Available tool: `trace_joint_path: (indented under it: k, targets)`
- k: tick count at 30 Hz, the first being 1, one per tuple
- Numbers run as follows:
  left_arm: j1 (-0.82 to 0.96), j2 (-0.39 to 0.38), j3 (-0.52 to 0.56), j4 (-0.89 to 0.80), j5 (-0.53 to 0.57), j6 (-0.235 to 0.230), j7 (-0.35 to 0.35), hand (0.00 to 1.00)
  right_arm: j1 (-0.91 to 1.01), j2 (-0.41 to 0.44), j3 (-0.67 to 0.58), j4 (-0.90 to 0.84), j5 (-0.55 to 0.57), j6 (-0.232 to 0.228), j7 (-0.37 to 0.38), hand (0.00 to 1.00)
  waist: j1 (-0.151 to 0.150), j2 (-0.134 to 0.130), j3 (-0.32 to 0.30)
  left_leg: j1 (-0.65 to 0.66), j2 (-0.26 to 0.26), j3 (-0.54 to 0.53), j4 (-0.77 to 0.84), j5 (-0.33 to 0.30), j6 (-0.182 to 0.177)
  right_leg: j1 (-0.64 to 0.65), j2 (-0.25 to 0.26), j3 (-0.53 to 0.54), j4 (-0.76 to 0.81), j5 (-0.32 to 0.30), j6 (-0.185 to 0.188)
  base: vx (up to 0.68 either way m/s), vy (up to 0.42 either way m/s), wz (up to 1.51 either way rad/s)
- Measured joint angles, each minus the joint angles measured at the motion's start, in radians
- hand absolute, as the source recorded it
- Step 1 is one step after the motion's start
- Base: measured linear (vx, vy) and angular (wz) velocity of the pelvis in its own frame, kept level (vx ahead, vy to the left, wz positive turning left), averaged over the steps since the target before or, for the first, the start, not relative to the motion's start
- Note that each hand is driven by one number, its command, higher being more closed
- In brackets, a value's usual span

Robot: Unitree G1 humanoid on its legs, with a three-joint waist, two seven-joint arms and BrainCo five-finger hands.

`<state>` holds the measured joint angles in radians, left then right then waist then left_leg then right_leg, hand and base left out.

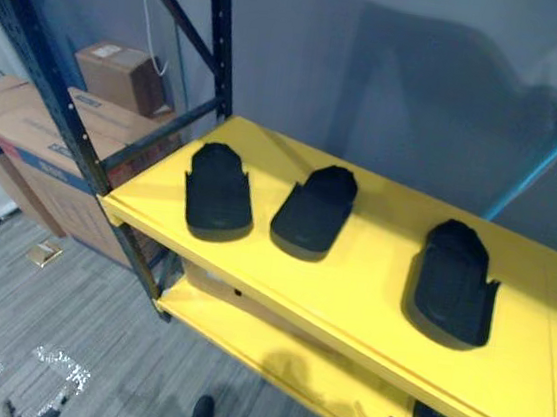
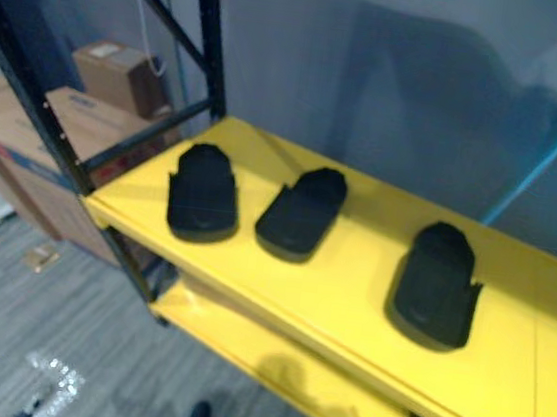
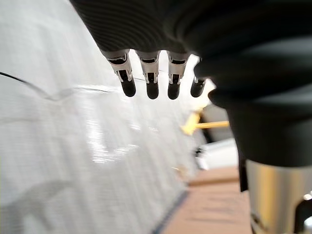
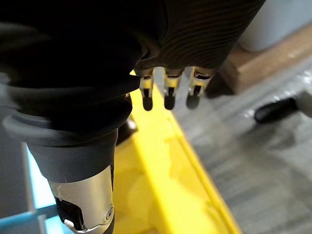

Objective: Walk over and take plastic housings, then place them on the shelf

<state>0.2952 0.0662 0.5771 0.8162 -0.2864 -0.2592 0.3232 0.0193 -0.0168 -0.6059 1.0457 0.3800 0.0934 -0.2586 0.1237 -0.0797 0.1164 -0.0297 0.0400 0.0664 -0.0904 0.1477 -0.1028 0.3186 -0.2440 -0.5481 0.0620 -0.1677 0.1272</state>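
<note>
Housings [image 1: 218, 190], three, are seen lying on the yellow shelf [image 1: 371, 279]. Left hand [image 3: 151, 73] and right hand [image 4: 169, 92] are held with straight fingers, empty. Placing seems finished; probably more housings must be fetched.

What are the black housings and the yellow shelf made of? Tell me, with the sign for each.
Black housings: apparently moulded plastic, matte; even dull black, rounded formed edges. Yellow shelf: probably painted metal, slightly glossy; soft sheen around the housings, thin front lip.
</note>
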Motion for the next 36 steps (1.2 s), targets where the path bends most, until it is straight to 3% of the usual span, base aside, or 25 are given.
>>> trace_joint_path:
  k: [4,5,10,12,15,16,18,20,22,23,24,26,29,31,32,33,34,35,36]
  targets:
    - [-0.005,0.001,0.01,0.049,-0.061,0.0,-0.093,0.0,-0.022,-0.003,-0.001,0.038,0.0,-0.008,0.041,0.0,-0.011,-0.007,0.021,0.025,0.003,0.0,0.0,-0.011,-0.005,0.024,0.005,0.005,-0.003,0.001,-0.028,0.05,-0.022,0.0]
    - [-0.011,0.001,0.007,0.08,-0.069,0.01,-0.119,0.0,-0.029,-0.003,-0.001,0.044,-0.001,-0.01,0.066,0.0,-0.028,-0.004,0.024,0.03,0.004,0.001,0.0,-0.016,-0.006,0.029,0.008,0.006,-0.007,0.005,-0.046,0.04,-0.008,-0.02]
    - [-0.035,0.006,-0.013,0.158,-0.14,0.068,-0.175,0.0,-0.037,-0.008,0.001,0.082,-0.034,-0.019,0.129,0.0,-0.045,-0.007,0.026,0.043,0.009,0.015,0.0,-0.033,-0.005,0.032,0.012,0.031,-0.015,0.028,-0.076,0.05,0.004,-0.08]
    - [-0.048,0.009,-0.06,0.199,-0.199,0.108,-0.191,0.0,-0.019,-0.006,0.0,0.083,-0.061,-0.023,0.156,0.0,-0.083,-0.006,0.027,0.045,0.008,-0.036,0.0,-0.037,-0.003,0.018,0.008,0.052,0.076,0.029,-0.076,0.08,0.056,0.54]
    - [-0.065,0.016,-0.109,0.215,-0.226,0.144,-0.199,0.0,0.038,0.007,0.0,0.083,-0.06,-0.028,0.161,0.0,-0.096,-0.001,0.029,0.044,0.008,-0.137,0.001,-0.037,-0.002,-0.027,0.02,0.196,0.262,0.037,-0.092,0.08,0.066,0.94]
    - [-0.063,0.024,-0.111,0.218,-0.229,0.161,-0.197,0.0,0.053,0.018,0.0,0.083,-0.059,-0.028,0.169,0.0,-0.097,-0.007,0.024,0.042,0.016,-0.17,0.001,-0.037,-0.002,-0.033,0.031,0.228,0.279,-0.001,-0.097,0.04,0.031,1.03]
    - [-0.058,0.03,-0.096,0.226,-0.277,0.203,-0.186,0.0,0.042,0.037,0.004,0.083,-0.062,-0.03,0.18,0.0,-0.086,-0.029,0.03,0.041,0.009,-0.193,0.003,-0.025,-0.009,-0.041,0.061,0.246,0.168,-0.056,-0.091,-0.09,-0.085,0.47]
    - [-0.039,0.006,-0.064,0.227,-0.317,0.228,-0.186,0.0,0.011,0.035,0.005,0.082,-0.073,-0.043,0.194,0.0,-0.076,-0.015,0.031,0.036,0.008,-0.191,0.006,-0.016,-0.022,-0.025,0.071,0.252,0.142,-0.061,-0.07,-0.06,-0.138,0.06]
    - [-0.001,-0.057,-0.037,0.233,-0.388,0.269,-0.194,0.0,-0.036,0.029,0.022,0.067,-0.082,-0.056,0.194,0.0,-0.068,0.039,0.045,0.028,0.05,-0.19,0.007,-0.002,-0.042,-0.029,0.113,0.249,0.129,-0.053,-0.056,-0.09,-0.154,-0.02]
    - [0.004,-0.062,-0.038,0.237,-0.391,0.273,-0.195,0.0,-0.04,0.028,0.022,0.067,-0.082,-0.056,0.193,0.0,-0.065,0.043,0.049,0.027,0.055,-0.19,0.007,-0.001,-0.043,-0.028,0.118,0.249,0.127,-0.051,-0.053,-0.09,-0.111,-0.01]
    - [0.024,-0.081,-0.038,0.258,-0.41,0.287,-0.203,0.0,-0.049,0.028,0.023,0.064,-0.082,-0.057,0.191,0.0,-0.055,0.065,0.054,0.026,0.071,-0.19,0.007,0.004,-0.047,-0.022,0.128,0.248,0.116,-0.048,-0.047,-0.06,-0.069,0.01]
    - [0.054,-0.099,-0.038,0.272,-0.412,0.3,-0.214,0.0,-0.047,0.028,0.024,0.064,-0.082,-0.056,0.19,0.0,-0.047,0.079,0.057,0.023,0.083,-0.19,0.007,0.019,-0.046,-0.008,0.147,0.243,0.1,-0.048,-0.047,-0.1,-0.081,0.21]
    - [0.057,-0.106,-0.039,0.306,-0.412,0.329,-0.222,0.0,-0.063,0.019,-0.003,0.074,-0.081,-0.056,0.166,0.0,-0.047,0.077,0.064,-0.012,0.094,-0.163,0.009,0.07,-0.028,-0.018,0.164,0.213,0.098,-0.048,-0.047,-0.1,-0.011,0.31]
    - [0.039,-0.112,-0.036,0.321,-0.408,0.335,-0.224,0.0,-0.07,0.009,-0.02,0.086,-0.079,-0.057,0.149,0.0,-0.048,0.062,0.074,-0.095,0.09,-0.06,0.209,-0.052,0.008,-0.029,0.141,0.208,0.092,-0.055,-0.059,0.03,0.109,-0.1]
    - [0.03,-0.111,-0.034,0.334,-0.403,0.337,-0.225,0.0,-0.072,-0.008,-0.032,0.086,-0.078,-0.058,0.144,0.0,-0.046,0.053,0.08,-0.158,0.091,0.001,0.431,-0.142,0.052,-0.029,0.12,0.207,0.085,-0.059,-0.055,0.1,0.176,-0.5]
    - [0.021,-0.11,-0.036,0.332,-0.398,0.335,-0.23,0.0,-0.068,-0.023,-0.041,0.081,-0.076,-0.058,0.141,0.0,-0.049,0.069,0.085,-0.192,0.106,0.046,0.559,-0.187,0.074,-0.025,0.125,0.21,0.087,-0.068,-0.041,0.07,0.212,-0.51]
    - [0.016,-0.103,-0.038,0.33,-0.392,0.332,-0.232,0.0,-0.067,-0.029,-0.042,0.08,-0.076,-0.059,0.136,0.0,-0.049,0.094,0.088,-0.197,0.108,0.048,0.567,-0.194,0.06,-0.026,0.127,0.213,0.084,-0.082,-0.032,-0.01,0.206,-0.13]
    - [-0.013,-0.081,-0.05,0.325,-0.376,0.326,-0.235,0.0,-0.056,-0.033,-0.044,0.084,-0.075,-0.056,0.127,0.0,-0.063,0.091,0.084,-0.189,0.088,0.03,0.507,-0.197,0.047,-0.037,0.124,0.214,0.08,-0.098,-0.019,-0.1,0.21,0.52]
    - [-0.067,-0.044,-0.079,0.306,-0.369,0.32,-0.243,0.0,-0.047,-0.029,-0.054,0.099,-0.076,-0.054,0.125,0.0,-0.084,0.056,0.089,-0.144,0.04,0.008,0.314,-0.139,0.017,-0.065,0.101,0.213,0.076,-0.093,-0.036,-0.08,0.224,0.6]
